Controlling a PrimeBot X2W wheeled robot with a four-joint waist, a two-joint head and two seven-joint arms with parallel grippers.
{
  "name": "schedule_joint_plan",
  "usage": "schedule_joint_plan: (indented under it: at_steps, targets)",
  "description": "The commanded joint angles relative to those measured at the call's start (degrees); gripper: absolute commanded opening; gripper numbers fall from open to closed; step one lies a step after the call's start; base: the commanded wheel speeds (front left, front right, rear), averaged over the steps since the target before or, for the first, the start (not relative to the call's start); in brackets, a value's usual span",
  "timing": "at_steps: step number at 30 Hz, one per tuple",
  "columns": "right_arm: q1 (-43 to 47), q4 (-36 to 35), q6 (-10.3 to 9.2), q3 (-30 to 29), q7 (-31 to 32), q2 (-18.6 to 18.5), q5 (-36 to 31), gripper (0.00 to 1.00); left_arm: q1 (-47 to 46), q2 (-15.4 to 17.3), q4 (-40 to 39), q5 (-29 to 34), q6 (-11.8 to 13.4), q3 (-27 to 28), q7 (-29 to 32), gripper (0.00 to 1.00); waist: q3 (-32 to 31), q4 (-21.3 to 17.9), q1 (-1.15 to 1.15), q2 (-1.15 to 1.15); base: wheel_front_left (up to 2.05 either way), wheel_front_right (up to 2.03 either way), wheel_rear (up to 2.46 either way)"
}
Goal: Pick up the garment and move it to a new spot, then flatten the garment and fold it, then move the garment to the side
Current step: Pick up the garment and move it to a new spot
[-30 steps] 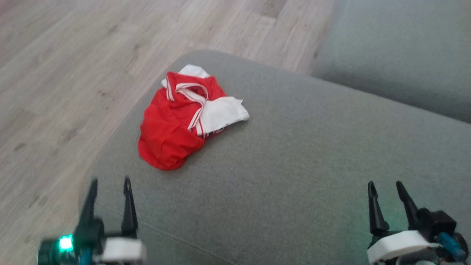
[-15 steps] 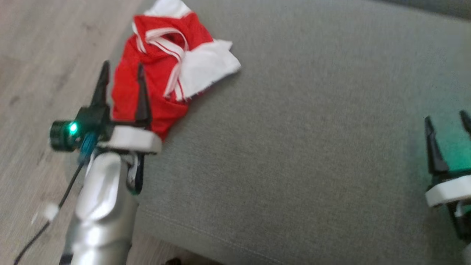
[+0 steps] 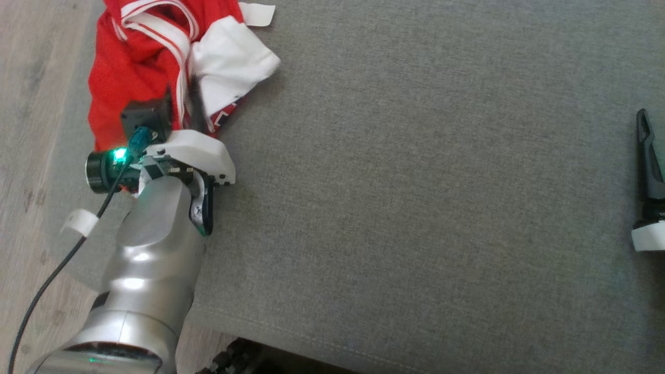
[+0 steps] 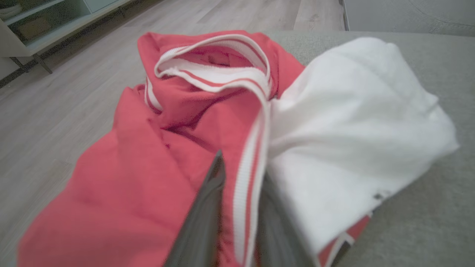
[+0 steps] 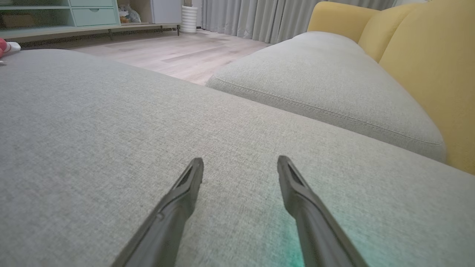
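From the head view, your left arm (image 3: 150,259) reaches forward along the near left edge of the grey cushion (image 3: 415,182), silver forearm angled up the picture, a green light (image 3: 119,154) lit at the wrist and a black cable (image 3: 41,291) trailing off over the wood floor (image 3: 31,104). Your left gripper (image 3: 182,101) is buried in the near side of the garment (image 3: 130,67), a crumpled red and white heap at the cushion's far left corner. A white tag (image 3: 257,13) sticks out at its far edge; any print on it is too small to read. One finger of your right gripper (image 3: 647,150) stands at the right edge, well apart from the cloth.

In the left wrist view, the left gripper (image 4: 243,167) straddles the garment's (image 4: 148,167) red-and-white striped trim (image 4: 246,185), one finger on the red side, one on the white. You cannot tell whether they pinch it; the fingers are blurred. Wood floor (image 4: 55,92) and a pale shelf unit (image 4: 44,22) lie beyond.

In the right wrist view, your right gripper (image 5: 240,160) is spread wide, low over bare grey cushion (image 5: 92,129). A second grey cushion (image 5: 315,74) sits ahead, yellow backrests (image 5: 426,66) to the right, grey curtains (image 5: 252,15) and a white ribbed bin (image 5: 189,18) across the floor (image 5: 178,52).
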Motion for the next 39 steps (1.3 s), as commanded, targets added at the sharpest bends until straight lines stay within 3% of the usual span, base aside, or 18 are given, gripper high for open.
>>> schedule_joint_plan:
  at_steps: [1,4,10,20,31,39]
  targets:
    - [1.4,1.3,0.37,1.2,0.0,-0.2,0.1,1.00,-1.1,1.9,-0.2,-1.1,-0.2,0.3,-0.9,0.00,-0.2,-0.4,0.01,0.00,0.00,0.00,0.00]
    - [0.9,1.9,0.37,1.5,0.0,1.3,0.3,1.00,-1.6,1.9,-0.5,-1.4,0.7,-0.5,-2.5,0.00,-2.1,-0.8,0.01,0.00,0.00,0.00,0.00]
    - [0.5,4.1,0.37,3.4,0.0,6.9,0.7,1.00,-2.4,5.5,-14.7,3.0,1.6,-1.1,-3.0,0.00,-12.2,-3.7,0.01,0.00,0.00,0.00,0.00]
    - [6.4,5.6,0.37,4.1,0.0,15.8,0.9,1.00,-5.7,8.9,-28.4,6.7,-4.6,-6.1,-1.8,0.00,-29.4,-14.8,0.01,0.00,0.00,0.00,0.00]
    - [6.3,3.5,0.37,5.7,0.0,17.8,0.6,1.00,-12.0,7.5,-35.8,7.1,-6.8,-9.3,4.8,0.00,-30.7,-29.6,0.01,0.00,0.00,0.00,0.00]
    - [5.5,3.1,0.37,6.4,0.0,18.9,0.9,1.00,-4.4,5.8,-32.0,6.0,-8.2,-13.3,5.4,0.00,-25.9,-36.5,0.01,0.00,0.00,0.00,0.00]
